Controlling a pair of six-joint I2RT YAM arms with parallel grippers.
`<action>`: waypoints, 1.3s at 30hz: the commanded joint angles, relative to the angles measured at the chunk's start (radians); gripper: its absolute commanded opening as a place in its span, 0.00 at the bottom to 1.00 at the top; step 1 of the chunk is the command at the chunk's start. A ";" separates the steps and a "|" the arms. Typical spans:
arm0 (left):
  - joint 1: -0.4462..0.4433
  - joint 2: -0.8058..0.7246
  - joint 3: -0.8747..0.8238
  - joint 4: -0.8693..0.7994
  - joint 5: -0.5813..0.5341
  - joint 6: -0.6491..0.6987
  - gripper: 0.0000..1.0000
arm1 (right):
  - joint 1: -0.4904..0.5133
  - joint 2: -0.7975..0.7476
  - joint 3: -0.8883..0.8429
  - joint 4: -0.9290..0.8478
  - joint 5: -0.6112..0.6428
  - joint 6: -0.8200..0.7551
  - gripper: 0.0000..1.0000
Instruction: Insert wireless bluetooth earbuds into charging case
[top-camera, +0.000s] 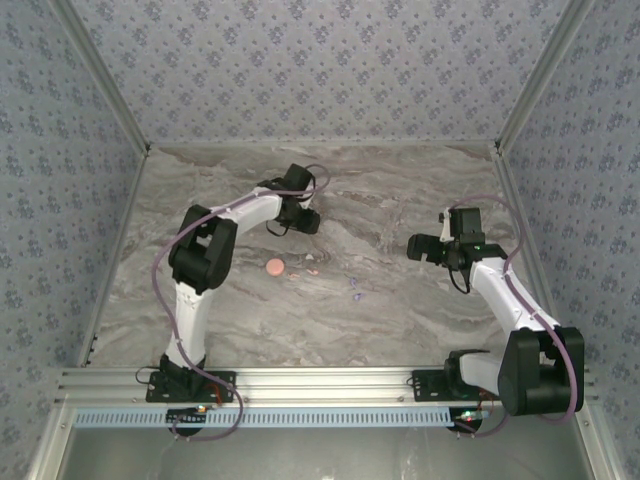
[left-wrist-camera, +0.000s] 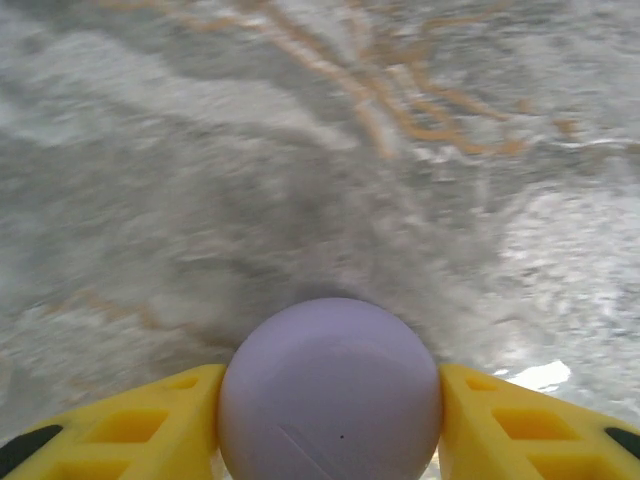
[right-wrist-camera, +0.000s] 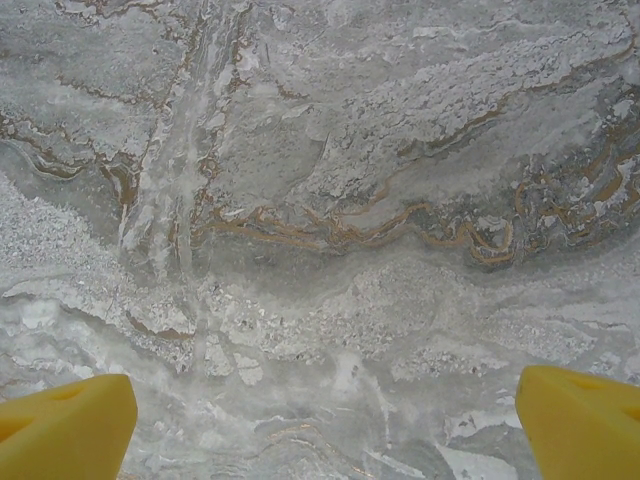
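A purple disc (left-wrist-camera: 330, 370) gripped at the counter (top-camera: 400, 190).
The left tool (left-wrist-camera: 330, 425) clamps it, perhaps a case; right tool (right-wrist-camera: 325, 420) wide apart.

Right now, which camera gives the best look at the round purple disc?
The left wrist view: the round purple disc sits close up, low in the middle, gripped between the yellow jaws. From the top external view the left gripper covers it. The right wrist camera faces tabletop away from it.

Marbled table (top-camera: 420, 320) — salmon-pink disc (top-camera: 275, 266) mid-surface; pink earbuds (top-camera: 311, 270) beside it, purple earbuds (top-camera: 356, 292) farther right.
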 joint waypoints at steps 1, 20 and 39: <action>-0.043 0.038 0.059 -0.065 0.052 0.085 0.51 | 0.008 -0.011 0.025 -0.034 0.015 0.015 1.00; -0.097 0.053 0.082 -0.110 0.008 0.161 0.75 | 0.022 0.027 0.030 -0.033 -0.018 0.020 1.00; -0.052 -0.065 -0.088 -0.031 -0.130 0.115 0.70 | 0.125 0.182 0.125 -0.030 -0.049 0.013 1.00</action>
